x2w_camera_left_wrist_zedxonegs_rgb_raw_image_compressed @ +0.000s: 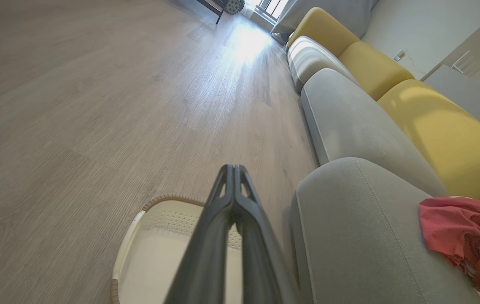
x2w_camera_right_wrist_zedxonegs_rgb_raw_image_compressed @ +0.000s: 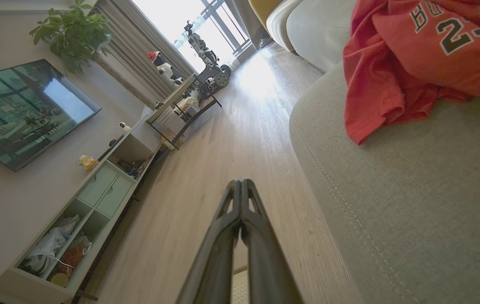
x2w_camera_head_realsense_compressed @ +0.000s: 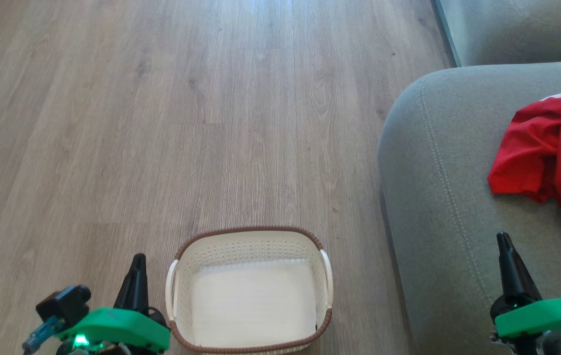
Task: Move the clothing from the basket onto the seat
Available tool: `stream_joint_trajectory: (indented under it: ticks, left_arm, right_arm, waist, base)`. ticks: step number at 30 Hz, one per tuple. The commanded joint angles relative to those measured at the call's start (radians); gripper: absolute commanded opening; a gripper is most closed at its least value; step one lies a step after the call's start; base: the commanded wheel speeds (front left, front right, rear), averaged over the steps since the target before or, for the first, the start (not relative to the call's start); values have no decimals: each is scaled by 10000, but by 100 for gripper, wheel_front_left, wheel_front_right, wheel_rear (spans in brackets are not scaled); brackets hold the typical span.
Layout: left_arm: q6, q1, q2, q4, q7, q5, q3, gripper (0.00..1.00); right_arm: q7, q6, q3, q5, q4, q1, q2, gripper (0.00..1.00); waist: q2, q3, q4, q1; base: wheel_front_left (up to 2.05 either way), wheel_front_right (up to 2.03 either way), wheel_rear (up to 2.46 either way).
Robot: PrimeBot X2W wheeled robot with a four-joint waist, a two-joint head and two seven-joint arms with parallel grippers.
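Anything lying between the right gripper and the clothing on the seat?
Nothing. In the head view, bare grey seat fabric fills the stretch from the right gripper to the clothing.

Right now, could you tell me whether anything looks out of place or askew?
Nothing stands out. The clothing lies crumpled on the seat, and the basket stands upright and empty on the floor.

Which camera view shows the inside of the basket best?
The head view: it looks down into the basket, showing its rim, both handles and empty bottom. The left wrist view shows part of it, partly hidden by the shut left gripper. The right wrist view shows a small perforated piece behind the shut right gripper.
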Motion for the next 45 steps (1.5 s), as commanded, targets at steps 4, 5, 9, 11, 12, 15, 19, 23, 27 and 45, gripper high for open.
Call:
stream_joint_trajectory:
  ticks: [4, 5, 9, 11, 12, 15, 19, 23, 27, 45]
  left_arm:
    - [-135, -605, 39, -222, 127, -608, 355, 0]
    - [-155, -618, 37, -216, 153, -724, 381, 0]
    - [-236, -670, 29, -188, 259, -1189, 486, 0]
    - [-277, -697, 25, -174, 313, -1421, 539, 0]
    - [-297, -710, 22, -167, 340, -1537, 566, 0]
    - [-358, -750, 15, -145, 421, -1884, 647, 0]
    - [-439, -803, 5, -116, 530, -2345, 756, 0]
    - [-521, -857, -7, -87, 640, -2806, 866, 0]
    - [-581, -897, -16, -65, 723, -3147, 949, 0]
    - [-946, -1140, -79, 70, 1233, -5204, 1463, 0]
  right_arm:
    - [131, -1, -59, 488, -220, -642, -36, 0]
    - [159, -1, -67, 577, -203, -661, -23, 0]
    - [272, -1, -101, 935, -137, -736, 26, 0]
    - [329, -1, -117, 1114, -103, -773, 52, 0]
    - [357, -1, -126, 1203, -87, -792, 64, 0]
    - [443, -1, -152, 1471, -37, -848, 102, 0]
    - [557, -1, -187, 1827, 30, -923, 154, 0]
    - [672, -1, -223, 2183, 97, -999, 205, 0]
    - [758, -1, -250, 2447, 147, -1054, 244, 0]
    - [1282, -1, -420, 4041, 448, -1394, 483, 0]
  waist:
    - [0, 3, -23, 0]
    - [0, 3, -28, 0]
    - [0, 5, -51, 0]
    - [0, 7, -62, 0]
    - [0, 7, -68, 0]
    - [0, 9, -85, 0]
    - [0, 11, -108, 0]
    - [0, 13, -130, 0]
    - [0, 15, -147, 0]
    - [0, 25, -249, 0]
  base:
    - [0, 0, 0]
    - [0, 0, 0]
    - [0, 0, 0]
    - [0, 0, 0]
    - [0, 0, 0]
    - [0, 0, 0]
    - [0, 0, 0]
    - [0, 0, 0]
    - [0, 0, 0]
    - [0, 0, 0]
